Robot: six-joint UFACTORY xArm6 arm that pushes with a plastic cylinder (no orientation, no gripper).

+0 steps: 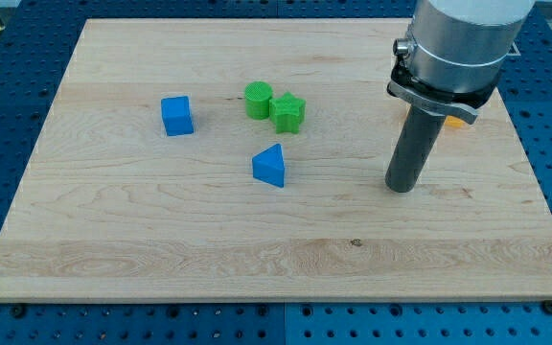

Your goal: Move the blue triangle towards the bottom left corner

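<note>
The blue triangle (270, 166) lies near the middle of the wooden board (161, 249). My tip (402, 188) rests on the board well to the triangle's right, apart from it, at about the same height in the view. A blue cube (176, 116) sits to the triangle's upper left. A green cylinder (258, 100) and a green star-like block (288, 113) stand touching each other just above the triangle.
An orange-yellow block (455, 121) shows only as a sliver behind the arm's body at the view's right. The board lies on a blue perforated table (8, 86).
</note>
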